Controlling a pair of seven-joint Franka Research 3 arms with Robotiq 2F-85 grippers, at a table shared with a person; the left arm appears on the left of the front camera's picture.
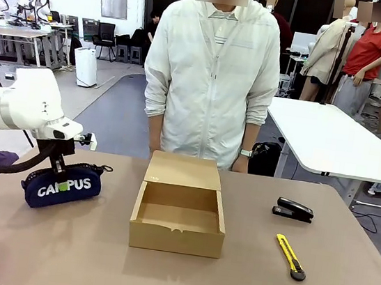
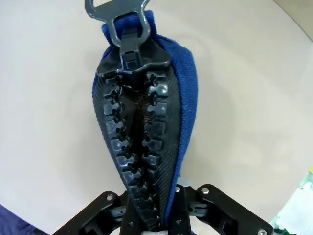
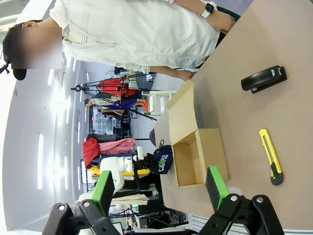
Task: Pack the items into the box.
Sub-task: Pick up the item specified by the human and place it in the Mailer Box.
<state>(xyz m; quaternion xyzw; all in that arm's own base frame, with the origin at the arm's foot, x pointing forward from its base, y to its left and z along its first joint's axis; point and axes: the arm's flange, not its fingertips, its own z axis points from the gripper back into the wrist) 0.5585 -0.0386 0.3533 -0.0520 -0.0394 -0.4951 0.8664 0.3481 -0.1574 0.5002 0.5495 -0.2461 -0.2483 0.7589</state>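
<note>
At frame's left, left gripper [image 1: 61, 180] fingers clamp the pouch [image 1: 62, 185], box [image 1: 179, 216] lying rightward at centre; right gripper [image 3: 161, 188] fingers spread, empty.

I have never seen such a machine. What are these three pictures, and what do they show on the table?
They show one moment of a two-armed robot at a table, facing a person. The front picture looks across the table. The other two come from cameras on each wrist. The left gripper is shut on the blue pouch; its wrist picture shows the zip close up. The right gripper is open and holds nothing. On the table lie an open cardboard box, a yellow utility knife and a black stapler.
</note>
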